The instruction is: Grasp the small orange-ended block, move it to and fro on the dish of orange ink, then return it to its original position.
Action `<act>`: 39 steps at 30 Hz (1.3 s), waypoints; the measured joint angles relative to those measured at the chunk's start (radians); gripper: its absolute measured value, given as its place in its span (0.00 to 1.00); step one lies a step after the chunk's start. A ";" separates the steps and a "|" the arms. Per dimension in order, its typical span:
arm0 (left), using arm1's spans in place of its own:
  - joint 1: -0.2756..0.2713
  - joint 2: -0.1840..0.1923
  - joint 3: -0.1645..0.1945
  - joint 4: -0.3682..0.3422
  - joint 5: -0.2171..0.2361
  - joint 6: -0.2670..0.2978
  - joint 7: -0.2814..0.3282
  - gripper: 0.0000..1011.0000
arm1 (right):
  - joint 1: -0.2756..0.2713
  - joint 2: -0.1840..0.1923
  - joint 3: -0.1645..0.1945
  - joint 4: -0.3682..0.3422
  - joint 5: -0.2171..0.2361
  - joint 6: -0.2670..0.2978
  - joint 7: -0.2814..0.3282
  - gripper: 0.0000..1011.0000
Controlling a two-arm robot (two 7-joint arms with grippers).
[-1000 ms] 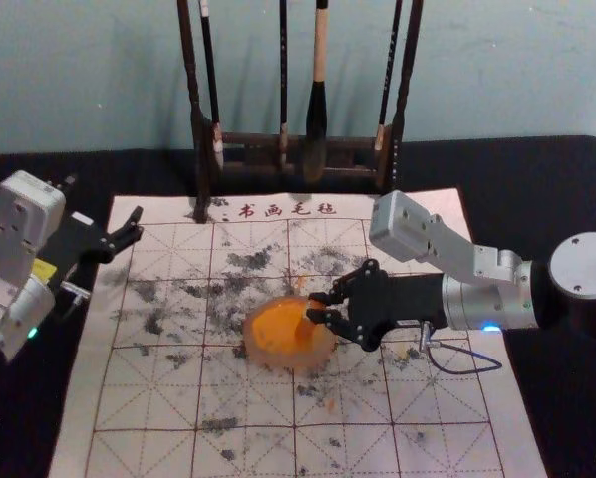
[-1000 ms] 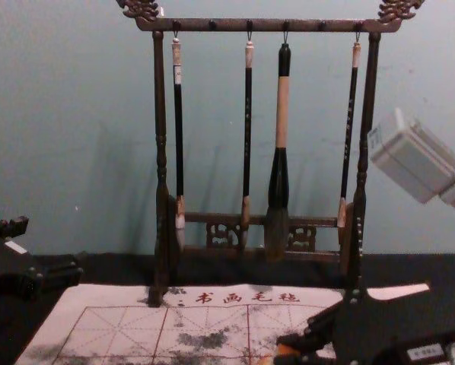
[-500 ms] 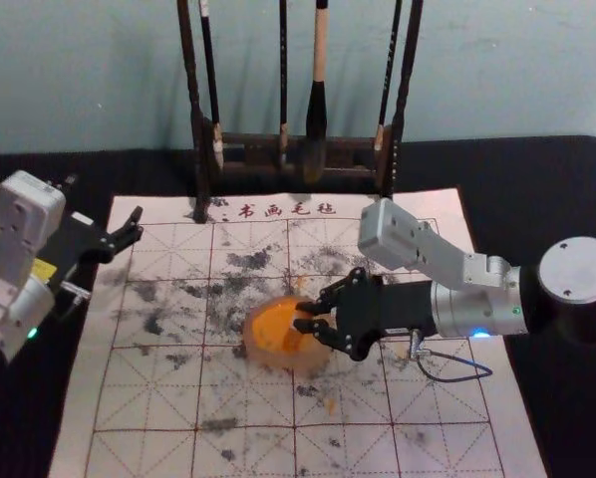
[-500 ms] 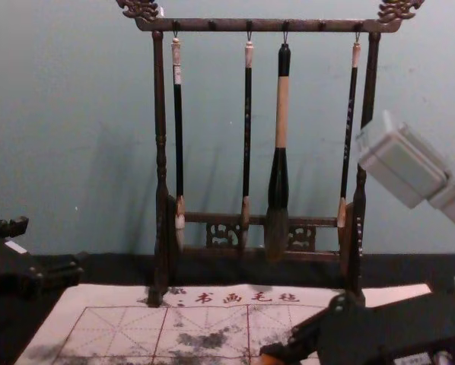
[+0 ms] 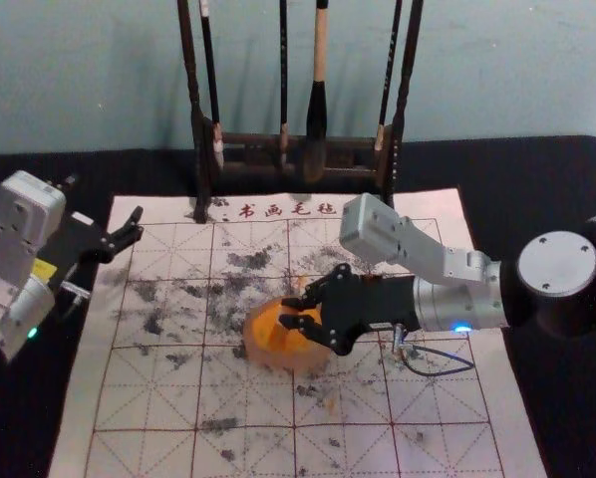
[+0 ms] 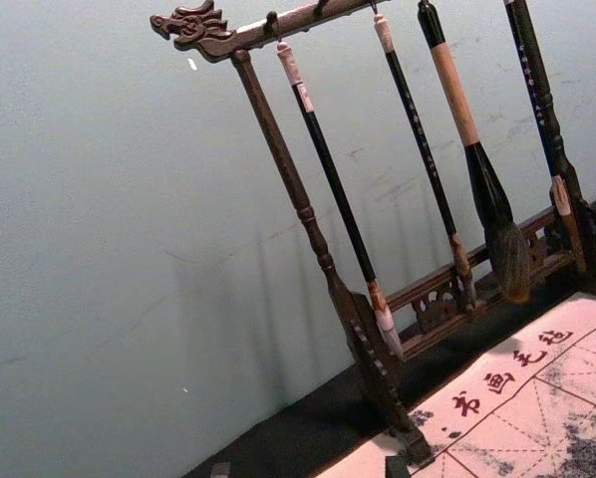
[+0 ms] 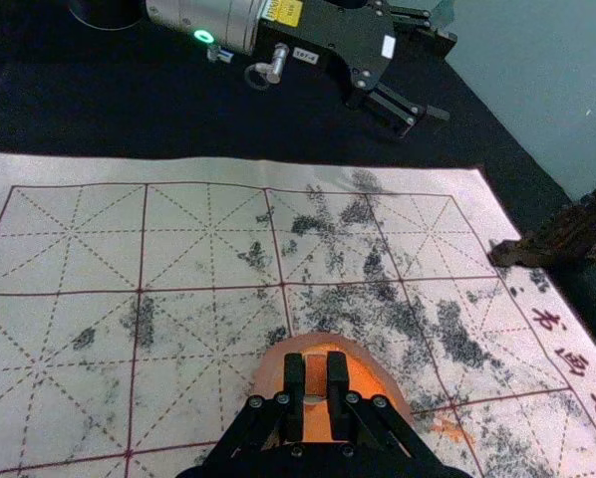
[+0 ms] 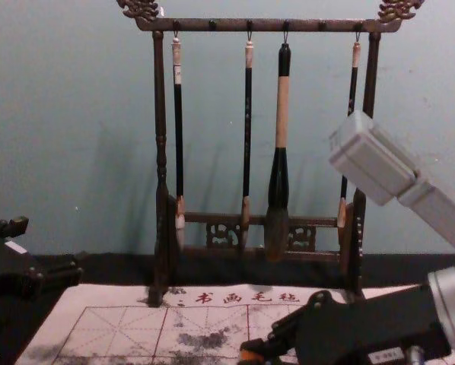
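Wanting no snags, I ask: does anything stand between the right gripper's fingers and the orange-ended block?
Nothing visible does: the right gripper has the block clasped between its fingers, over the dish of orange ink.

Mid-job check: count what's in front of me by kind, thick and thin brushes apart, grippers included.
Thin brushes, hanging: 3
Thick brush, hanging: 1
Brush rack: 1
Gridded mat: 1
Ink dish, orange ink: 1
Block, between the right gripper's fingers: 1
Grippers, right over the dish, left by the mat's left edge: 2
Total: 10
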 joint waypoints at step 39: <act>0.000 0.000 0.000 0.000 0.000 0.000 0.000 0.99 | 0.022 -0.025 0.023 0.056 -0.029 0.001 -0.040 0.13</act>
